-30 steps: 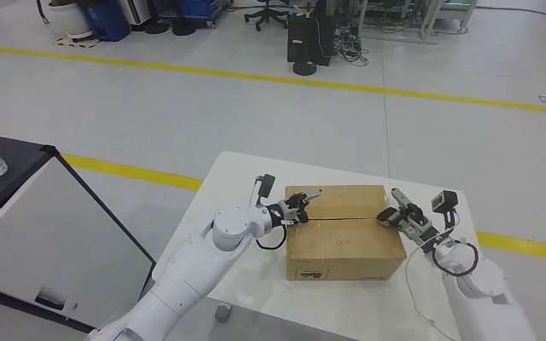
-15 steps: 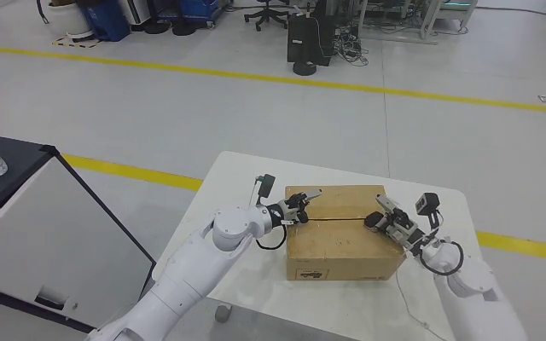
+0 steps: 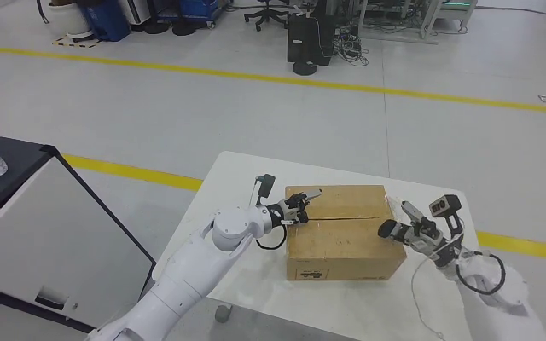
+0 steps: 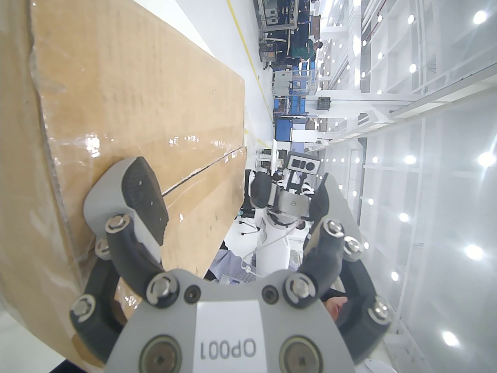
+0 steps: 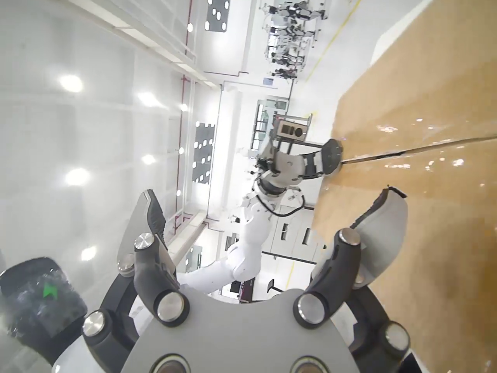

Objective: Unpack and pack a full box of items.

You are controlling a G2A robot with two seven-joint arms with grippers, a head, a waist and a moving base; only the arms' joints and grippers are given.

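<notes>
A brown cardboard box point(image 3: 341, 228) lies on the white table point(image 3: 247, 175), its top flaps shut along a middle seam with clear tape. My left gripper point(image 3: 307, 199) is at the box's left end by the seam, open. One of its pads point(image 4: 144, 192) hovers over the box top point(image 4: 116, 79). My right gripper point(image 3: 394, 224) is at the box's right end, also open, with one finger point(image 5: 388, 211) over the box top point(image 5: 435, 126). In the right wrist view the left gripper point(image 5: 328, 157) sits at the seam's far end.
Bare table shows left of the box and along the far side. A white cabinet with a dark top point(image 3: 51, 230) stands on the floor to the left. A thin cable point(image 3: 415, 294) trails by the right arm.
My right gripper pushed in over the box's right end, then drew back out to the right and slightly toward the front. The left arm has not moved.
</notes>
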